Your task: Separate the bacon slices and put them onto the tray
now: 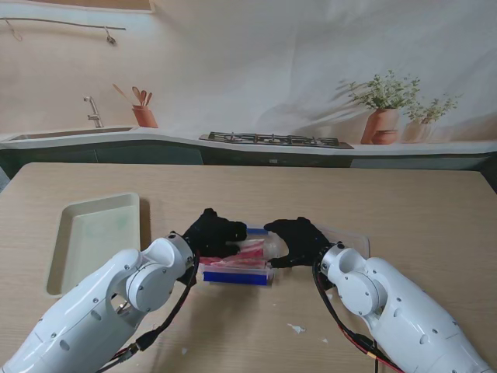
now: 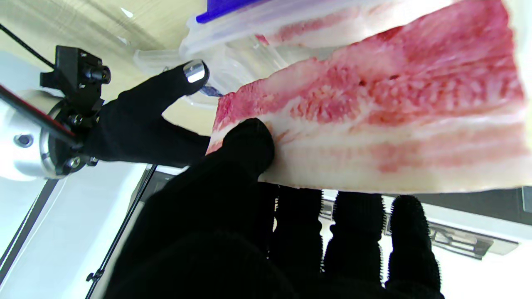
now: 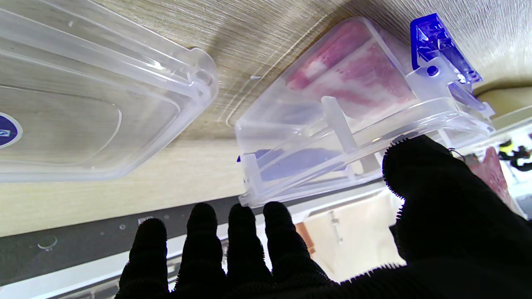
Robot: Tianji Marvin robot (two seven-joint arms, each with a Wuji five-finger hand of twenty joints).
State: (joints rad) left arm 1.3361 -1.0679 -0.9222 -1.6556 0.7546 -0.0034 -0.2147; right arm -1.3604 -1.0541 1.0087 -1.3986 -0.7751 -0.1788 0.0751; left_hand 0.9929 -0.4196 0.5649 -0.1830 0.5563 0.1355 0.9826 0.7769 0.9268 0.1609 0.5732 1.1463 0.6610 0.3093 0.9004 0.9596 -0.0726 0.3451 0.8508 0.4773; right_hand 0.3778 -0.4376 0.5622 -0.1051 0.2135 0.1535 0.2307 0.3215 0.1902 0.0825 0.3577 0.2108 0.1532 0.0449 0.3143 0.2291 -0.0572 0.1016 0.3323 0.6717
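Observation:
My left hand [image 1: 211, 233] is shut on a bacon slice [image 2: 374, 112], pink and white, pinched between the thumb [image 2: 247, 145] and the fingers behind it. The slice [image 1: 250, 252] hangs over a clear container [image 1: 237, 273] with blue clips, where more bacon [image 3: 361, 70] lies. My right hand [image 1: 299, 241] is open at the container's right end, its thumb [image 3: 432, 182] against the rim [image 3: 374, 145] and the fingers spread apart, holding nothing. The cream tray [image 1: 78, 241] sits on the left of the table, beyond my left arm.
The container's clear lid [image 3: 83, 95] lies flat on the table just right of my right hand, seen as a pale edge [image 1: 353, 235] from the stand. A few white crumbs [image 1: 297, 329] lie nearer to me. A painted kitchen backdrop closes the far side.

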